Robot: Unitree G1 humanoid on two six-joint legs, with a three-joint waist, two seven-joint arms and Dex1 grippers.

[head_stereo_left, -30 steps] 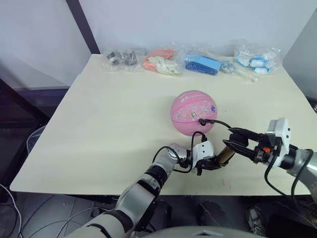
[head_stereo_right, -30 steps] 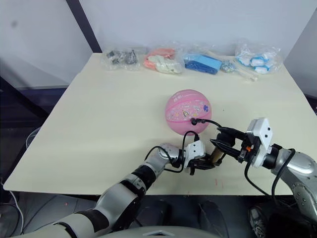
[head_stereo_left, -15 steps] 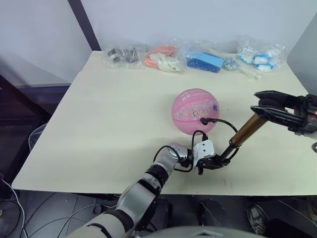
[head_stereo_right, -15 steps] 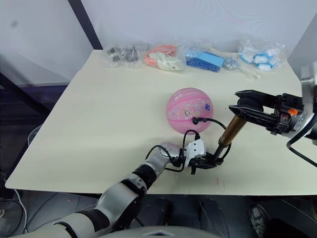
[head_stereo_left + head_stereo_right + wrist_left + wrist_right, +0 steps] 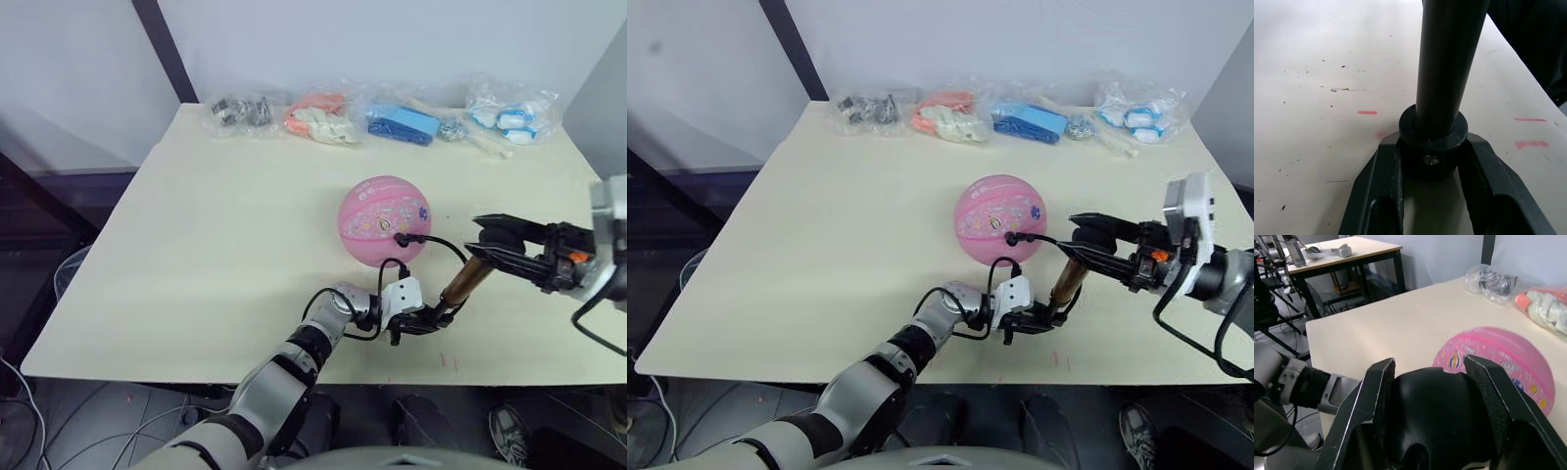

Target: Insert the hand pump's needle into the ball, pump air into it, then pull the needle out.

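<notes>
The pink ball [image 5: 380,217] sits round on the table [image 5: 216,225], with the needle fitting [image 5: 402,238] plugged into its near-right side. A thin black hose [image 5: 441,245] loops from there to the hand pump [image 5: 465,282], which leans up to the right. My left gripper [image 5: 423,319] is shut on the pump's black base cap [image 5: 1433,132] and holds it down on the table. My right gripper [image 5: 495,241] is shut on the black T-handle [image 5: 1435,416] at the pump's top, just right of the ball [image 5: 1503,352]. The needle pin itself is hidden inside the ball.
Several clear plastic bags lie along the table's far edge: dark parts [image 5: 240,113], orange and white items [image 5: 318,119], a blue item [image 5: 402,124], white and blue items [image 5: 509,116]. The table's front edge [image 5: 294,377] runs just below my left gripper.
My right gripper pulled the T-handle up and out from the pump, then pushed it back down partway. The left gripper, pump base and ball stayed put.
</notes>
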